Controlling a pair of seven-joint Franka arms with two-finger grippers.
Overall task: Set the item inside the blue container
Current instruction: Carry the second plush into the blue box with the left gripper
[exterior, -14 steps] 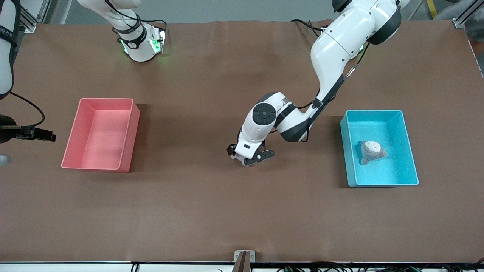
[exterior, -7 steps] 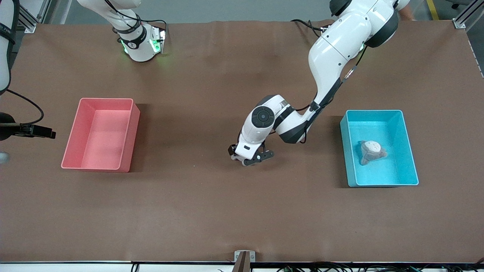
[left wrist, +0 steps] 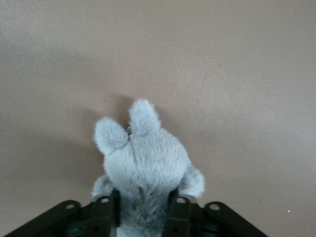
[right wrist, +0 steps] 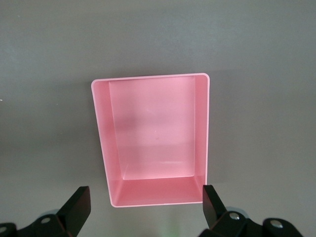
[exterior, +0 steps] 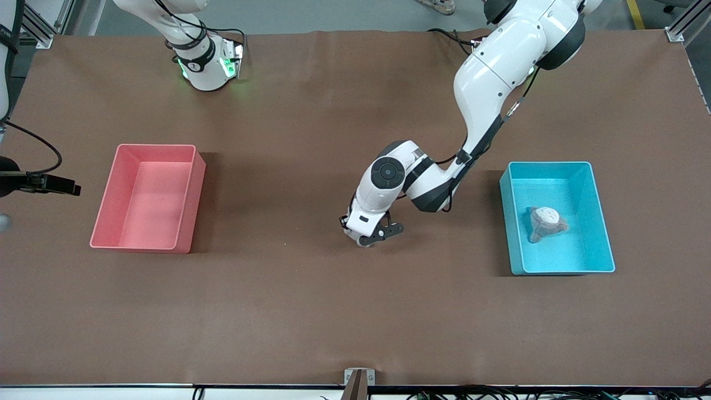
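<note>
The left gripper, low at mid-table, pinches the grey plush; the blue bin lies toward its own arm's end, while the right gripper waits spread above the pink bin.

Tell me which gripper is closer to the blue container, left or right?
The left. The left gripper, shut on a grey plush toy, is at the table's middle, beside the blue container. The right gripper hangs open above the pink bin, at the right arm's end.
</note>
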